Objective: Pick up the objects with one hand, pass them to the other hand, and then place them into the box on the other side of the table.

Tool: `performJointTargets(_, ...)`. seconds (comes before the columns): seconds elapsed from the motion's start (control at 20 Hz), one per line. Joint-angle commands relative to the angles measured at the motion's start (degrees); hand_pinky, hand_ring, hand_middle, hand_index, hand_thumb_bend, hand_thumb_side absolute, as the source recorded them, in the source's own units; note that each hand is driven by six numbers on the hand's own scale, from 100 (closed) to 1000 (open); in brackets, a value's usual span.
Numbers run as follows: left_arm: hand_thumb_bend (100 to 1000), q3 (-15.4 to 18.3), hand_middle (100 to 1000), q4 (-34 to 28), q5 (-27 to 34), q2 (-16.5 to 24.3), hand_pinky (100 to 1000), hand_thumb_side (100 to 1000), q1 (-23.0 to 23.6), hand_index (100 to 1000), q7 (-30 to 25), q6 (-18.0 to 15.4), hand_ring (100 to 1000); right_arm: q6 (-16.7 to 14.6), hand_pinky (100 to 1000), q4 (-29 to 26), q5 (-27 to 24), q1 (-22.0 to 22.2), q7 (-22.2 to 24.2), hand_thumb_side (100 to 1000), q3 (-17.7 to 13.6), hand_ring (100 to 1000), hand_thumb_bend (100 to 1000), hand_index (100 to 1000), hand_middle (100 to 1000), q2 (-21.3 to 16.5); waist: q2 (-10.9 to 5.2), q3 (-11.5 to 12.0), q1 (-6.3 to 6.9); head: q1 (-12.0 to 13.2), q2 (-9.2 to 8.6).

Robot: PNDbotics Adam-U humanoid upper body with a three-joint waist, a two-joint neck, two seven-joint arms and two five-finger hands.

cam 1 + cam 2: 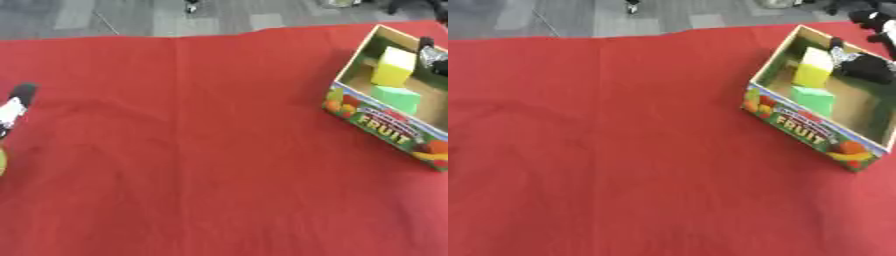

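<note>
A cardboard fruit box (pixel 794 121) stands at the right of the red table. Inside it a yellow block (pixel 813 67) stands by the far wall, and a green block (pixel 814 99) lies in front of it. My right hand (pixel 866 67) reaches over the box from the upper right, just beside the yellow block, with fingers relaxed and nothing held. Only a black and white part of my left hand (pixel 16 102) shows at the left edge. A yellow-green thing (pixel 2 162) peeks in below it, mostly cut off.
The red cloth (pixel 192 150) covers the whole table, with a wide stretch between the left edge and the box. Grey floor (pixel 131 15) lies beyond the table's far edge.
</note>
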Motion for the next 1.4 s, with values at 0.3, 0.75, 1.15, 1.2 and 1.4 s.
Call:
performJointTargets(0.3, 564, 1.7, 676, -0.4, 3.2, 5.9, 772, 517, 0.3, 846, -6.9, 3.2, 730, 0.9, 875, -8.8, -7.6, 0.1, 2.4, 354, -0.2, 912, 124, 886, 830, -3.2, -1.83, 0.7, 0.0, 3.7, 0.8)
performJointTargets(0.75, 552, 3.6, 698, 3.1, 7.9, 10.3, 784, 587, 2.0, 850, -17.1, 7.5, 745, 1.5, 870, -13.6, -9.4, 0.2, 2.8, 311, 0.6, 900, 112, 882, 819, -3.6, -2.47, 1.4, 0.12, 4.5, 0.79)
performJointTargets(1.15, 574, 4.2, 717, 4.9, 11.1, 13.7, 797, 633, 4.8, 863, -26.2, 9.2, 759, 1.7, 868, -13.7, -8.6, 0.8, 2.0, 313, 0.8, 897, 110, 879, 817, -3.8, -2.54, 1.8, 0.16, 6.1, 1.51)
performJointTargets(1.2, 585, 4.2, 719, 5.0, 11.1, 14.2, 798, 622, 4.9, 863, -27.5, 9.2, 760, 1.7, 868, -13.5, -8.4, 0.9, 2.0, 320, 0.8, 897, 109, 879, 817, -3.8, -2.56, 1.8, 0.16, 6.4, 1.55)
performJointTargets(1.4, 641, 4.0, 729, 5.9, 8.3, 15.7, 804, 529, 4.9, 858, -31.6, 9.1, 770, 1.6, 868, -13.2, -8.0, 1.1, 1.9, 319, 0.8, 894, 110, 877, 814, -3.8, -2.61, 2.0, 0.08, 7.1, 1.7)
